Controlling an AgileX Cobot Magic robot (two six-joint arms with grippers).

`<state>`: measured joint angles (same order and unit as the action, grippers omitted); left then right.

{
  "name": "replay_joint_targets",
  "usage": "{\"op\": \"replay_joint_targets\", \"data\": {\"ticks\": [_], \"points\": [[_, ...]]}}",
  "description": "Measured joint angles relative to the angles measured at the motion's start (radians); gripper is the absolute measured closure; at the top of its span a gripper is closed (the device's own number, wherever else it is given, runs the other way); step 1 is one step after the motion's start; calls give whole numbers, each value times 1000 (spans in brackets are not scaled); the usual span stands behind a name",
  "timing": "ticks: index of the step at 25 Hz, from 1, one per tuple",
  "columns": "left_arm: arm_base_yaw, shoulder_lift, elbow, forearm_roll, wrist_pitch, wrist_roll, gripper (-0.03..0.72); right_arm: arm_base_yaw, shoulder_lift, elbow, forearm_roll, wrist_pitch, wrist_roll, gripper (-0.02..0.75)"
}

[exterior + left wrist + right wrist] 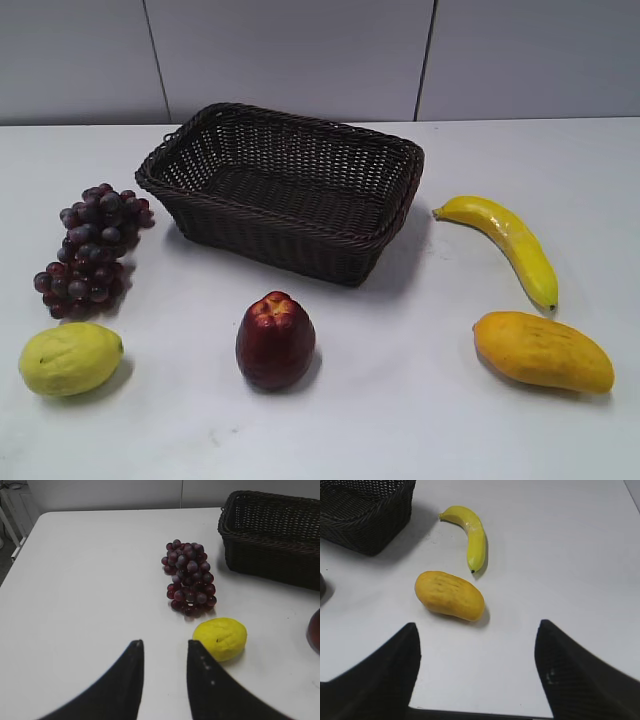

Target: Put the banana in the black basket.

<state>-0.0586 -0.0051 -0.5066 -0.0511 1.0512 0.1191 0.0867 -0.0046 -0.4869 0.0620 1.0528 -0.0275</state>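
Observation:
The banana [510, 243] lies on the white table to the right of the black basket [160, 160], apart from it. It also shows in the right wrist view [472, 535], beyond the mango. The basket is empty; its corner shows in the right wrist view [370, 527] and in the left wrist view [270, 555]. My right gripper [477, 630] is open and empty, over the table's near edge, short of the mango. My left gripper [164, 645] is open and empty, just left of the lemon. Neither gripper shows in the exterior view.
An orange-yellow mango [542, 350] lies in front of the banana, also in the right wrist view [450, 595]. A red apple [275, 340] stands in front of the basket. Purple grapes [95, 245] and a lemon [70, 358] lie at the left.

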Motion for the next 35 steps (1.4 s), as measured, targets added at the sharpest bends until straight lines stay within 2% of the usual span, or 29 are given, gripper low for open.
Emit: {"op": "replay_joint_targets", "data": {"ticks": [28,31,35], "points": [[0,0,0,0,0,0,468,0,0,-1,2,-5,2,166],[0,0,0,0,0,0,468,0,0,-16,8,-70,4,166],[0,0,0,0,0,0,468,0,24,-18,10,-295,5,166]]}}
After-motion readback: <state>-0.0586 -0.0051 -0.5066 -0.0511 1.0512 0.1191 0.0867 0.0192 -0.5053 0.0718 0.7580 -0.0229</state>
